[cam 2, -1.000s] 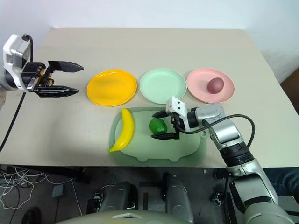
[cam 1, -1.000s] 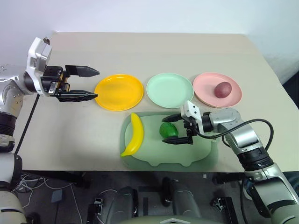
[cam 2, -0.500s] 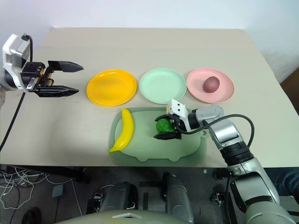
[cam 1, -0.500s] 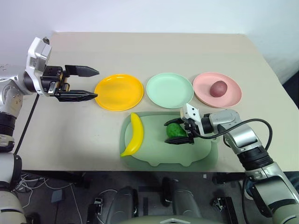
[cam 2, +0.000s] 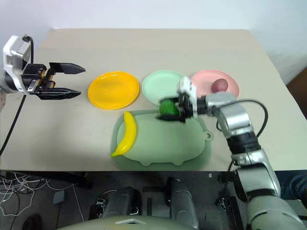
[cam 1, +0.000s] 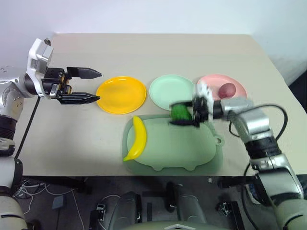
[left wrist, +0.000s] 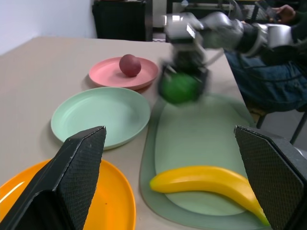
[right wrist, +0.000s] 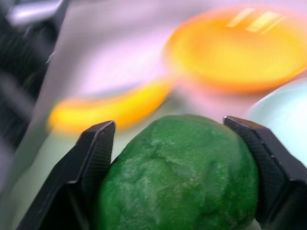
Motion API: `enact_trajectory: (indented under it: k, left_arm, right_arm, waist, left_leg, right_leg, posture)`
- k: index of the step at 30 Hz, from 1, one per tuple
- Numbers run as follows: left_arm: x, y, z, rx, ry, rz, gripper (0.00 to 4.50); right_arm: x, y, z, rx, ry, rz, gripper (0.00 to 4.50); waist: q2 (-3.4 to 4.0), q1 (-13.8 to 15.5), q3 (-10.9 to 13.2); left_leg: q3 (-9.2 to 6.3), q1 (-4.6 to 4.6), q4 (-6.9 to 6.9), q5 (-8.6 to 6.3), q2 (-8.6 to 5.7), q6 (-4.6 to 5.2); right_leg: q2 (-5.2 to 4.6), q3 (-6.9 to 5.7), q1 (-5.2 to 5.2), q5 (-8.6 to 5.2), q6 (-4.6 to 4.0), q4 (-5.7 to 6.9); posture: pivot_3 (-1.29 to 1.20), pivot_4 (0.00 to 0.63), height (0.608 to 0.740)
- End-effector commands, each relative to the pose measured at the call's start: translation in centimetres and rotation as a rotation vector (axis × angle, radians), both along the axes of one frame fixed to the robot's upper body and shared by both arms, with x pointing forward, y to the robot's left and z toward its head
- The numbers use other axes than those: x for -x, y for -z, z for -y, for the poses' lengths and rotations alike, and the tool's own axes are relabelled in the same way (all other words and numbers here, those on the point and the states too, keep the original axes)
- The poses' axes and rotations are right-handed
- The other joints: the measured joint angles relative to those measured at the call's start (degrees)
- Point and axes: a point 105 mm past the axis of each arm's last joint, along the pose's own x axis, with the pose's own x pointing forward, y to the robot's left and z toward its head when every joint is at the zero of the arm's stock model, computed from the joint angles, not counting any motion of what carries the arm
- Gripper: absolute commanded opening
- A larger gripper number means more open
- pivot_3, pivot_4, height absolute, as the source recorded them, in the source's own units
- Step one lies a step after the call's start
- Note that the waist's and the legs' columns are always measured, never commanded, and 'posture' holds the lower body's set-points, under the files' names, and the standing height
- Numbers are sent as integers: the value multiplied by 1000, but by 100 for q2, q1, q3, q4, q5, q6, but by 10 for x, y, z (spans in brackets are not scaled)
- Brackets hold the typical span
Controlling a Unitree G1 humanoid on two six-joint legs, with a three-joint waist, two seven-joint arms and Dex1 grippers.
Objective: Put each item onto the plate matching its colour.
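bumpy green fruit (right wrist: 180,167), glossy yellow plate (cam 1: 121,94)

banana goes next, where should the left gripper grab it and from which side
Probably the banana's middle, from above, fingers closing across its narrow width. It lies flat along the mat's left edge, its length running toward and away from the robot, its ends tapering and so offering less hold. The left gripper hangs open beside the yellow plate.

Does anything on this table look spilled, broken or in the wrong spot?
Nothing looks spilled or broken. The banana lies on the green mat, not on the yellow plate. The red fruit sits on the pink plate, and the right gripper holds the green fruit.
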Motion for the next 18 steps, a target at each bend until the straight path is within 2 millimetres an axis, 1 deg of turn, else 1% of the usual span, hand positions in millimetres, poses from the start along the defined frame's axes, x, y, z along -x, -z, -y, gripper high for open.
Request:
enact_trajectory:
  k: [1,3,4,6,9,11,12,14,15,18]
  left_arm:
    - [3,-13,-3,7,-1,49,4500]
    - [4,-13,-3,5,0,48,4500]
    - [4,-13,-3,4,0,48,4500]
    - [4,-14,-3,5,-1,49,4500]
    - [6,-14,-4,0,-2,46,4500]
    - [6,-14,-4,0,-2,46,4500]
    - [6,-14,-5,-2,-5,47,4500]
    - [6,-14,-5,0,-3,45,4500]
    - [7,-14,-4,0,-2,44,4500]
    - [6,-14,-4,-1,-1,44,4500]
  right_arm:
    - [-38,-16,17,-56,240,77,3345]
    - [-54,-8,19,-28,330,75,3345]
    - [-60,-4,18,0,373,103,3345]
    - [-66,0,16,11,409,121,3345]
    - [-60,15,1,54,330,100,3345]
    - [-59,19,-2,45,315,81,3345]
    - [-59,20,-2,51,309,84,3688]
    - [-59,16,-2,20,306,79,4368]
    - [-59,14,-1,14,306,88,4470]
    - [-61,11,5,43,321,117,4470]
  waist:
    - [-1,6,-1]
    - [-3,16,-2]
    - [-3,11,-2]
    - [-1,1,-1]
    - [0,-13,0]
    - [0,-20,0]
    - [0,-21,0]
    - [0,-22,0]
    - [0,-22,0]
    - [0,-12,0]
  left_leg:
    - [0,0,-2,0,0,0]
    - [-2,-3,-7,0,0,0]
    - [-2,-5,-8,0,0,0]
    - [1,-7,-7,-1,-3,1]
    - [2,-10,-7,-1,-3,1]
    - [1,-8,-8,-1,-2,1]
    - [1,-8,-8,-1,-1,1]
    - [1,-7,-8,-1,-1,1]
    - [1,-7,-7,-1,-1,1]
    - [1,-8,-7,-1,-1,1]
  right_leg:
    - [0,0,-1,0,0,-1]
    - [0,-1,0,0,0,-4]
    - [-1,-1,0,-1,0,-6]
    - [-5,0,-1,0,1,-7]
    - [-5,1,-8,0,1,-4]
    - [-3,1,-8,0,1,-3]
    - [-3,1,-7,0,1,-3]
    - [-3,1,-7,0,1,-2]
    - [-3,1,-7,0,1,-2]
    - [-4,1,-6,0,1,-2]
  posture:
    - [0,150,740]
    - [0,150,740]
    - [0,150,740]
    - [0,150,740]
    - [0,150,740]
    - [0,150,740]
    - [0,150,740]
    - [0,150,740]
    - [0,150,740]
    - [0,150,740]
